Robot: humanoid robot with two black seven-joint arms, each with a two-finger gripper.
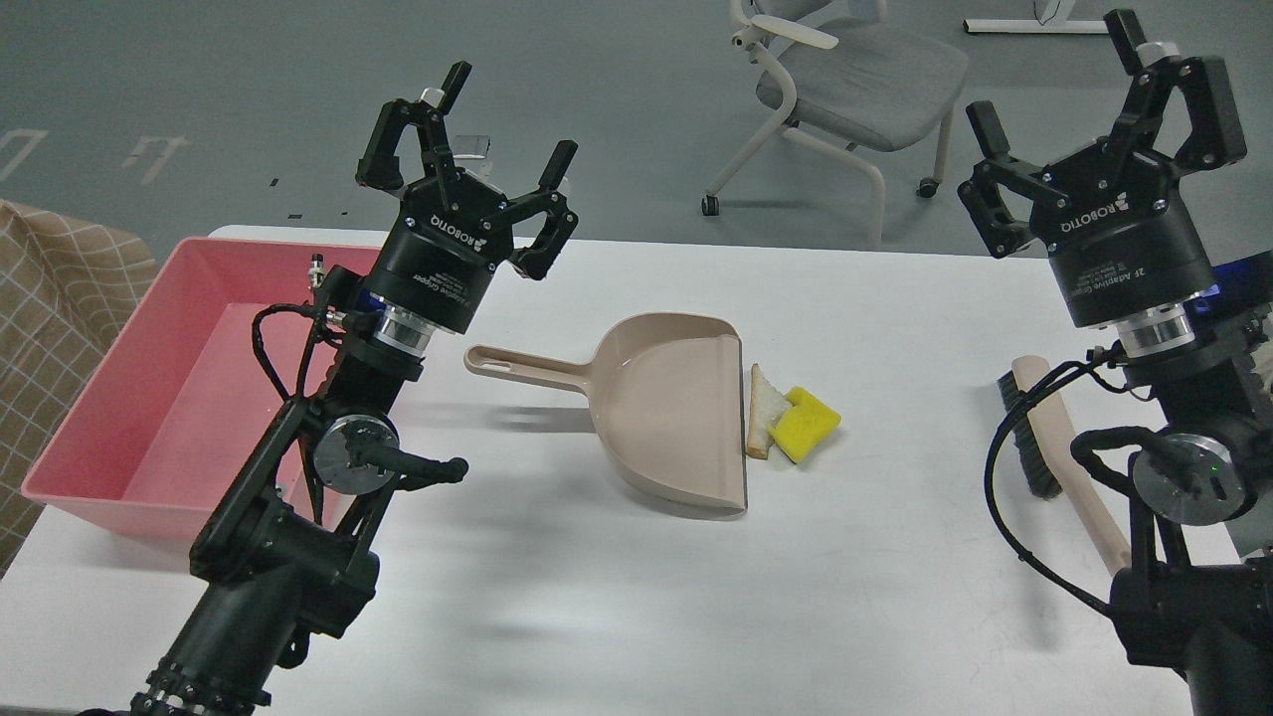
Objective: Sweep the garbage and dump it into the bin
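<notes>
Item 1: white desk (895, 617), carrying all task items.

Item 2: bin (109, 398), large shallow pink tub, at the desk's left end, partly hidden behind the left arm. Visible interior bare.

Item 3: dustpan (666, 408), beige, lying flat near the desk's centre, handle pointing left toward the bin, open lip facing right.

Item 4: garbage, 2 pieces, just beyond the dustpan's lip. The bread slice (761, 423), white with brown crust, lies along the lip, touching or nearly touching it. The yellow sponge (808, 423) sits against the bread's right side, a dark green edge showing underneath.

Item 5: brush (1059, 447), pale wooden handle with dark bristles on its left side, lying on the desk's right part, partly covered by the right arm.

Item 6: left end effector (497, 129), raised above the desk between bin and dustpan, fingers spread wide, holding nothing.

Item 7: right end effector (1059, 94), raised at the right side above the brush, fingers spread wide, holding nothing.

Item 8: grey office chair (855, 80) on castors, standing on the grey floor beyond the desk.

Item 9: checked beige cloth (50, 288), at the far left edge beside the bin.
</notes>
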